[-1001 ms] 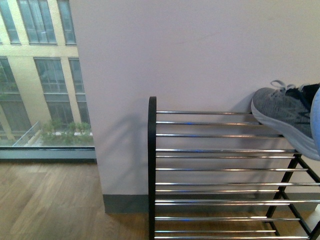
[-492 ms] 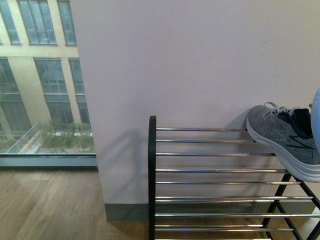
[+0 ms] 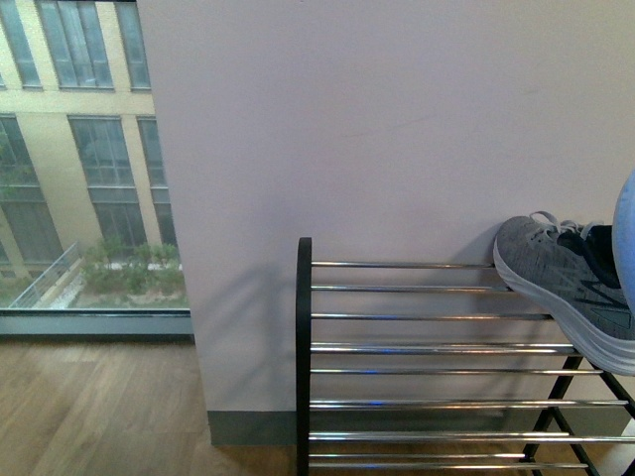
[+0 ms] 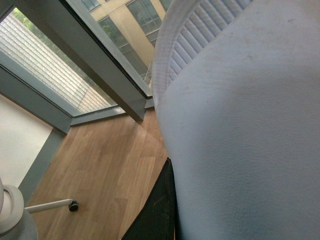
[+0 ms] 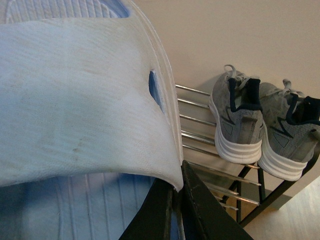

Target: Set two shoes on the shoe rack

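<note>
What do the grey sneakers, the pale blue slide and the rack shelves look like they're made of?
Grey sneakers: heathered knit upper, matte; white soles look like foam or rubber.
Pale blue slide: smooth moulded rubber or foam with a ribbed footbed, slightly scuffed.
Rack shelves: thin shiny chrome-look metal bars in a black frame, probably painted metal.

We see sneakers (image 3: 566, 288) on rack (image 3: 397, 347) top shelf, at 3 o'clock | wall (image 3: 377, 129) behind | window (image 3: 79, 159) at 9 o'clock.

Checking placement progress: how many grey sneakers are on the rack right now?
2. Both sit side by side on the shoe rack top shelf, heels outward: left sneaker and right sneaker. The front view shows only one; lower tiers are partly out of view.
</note>
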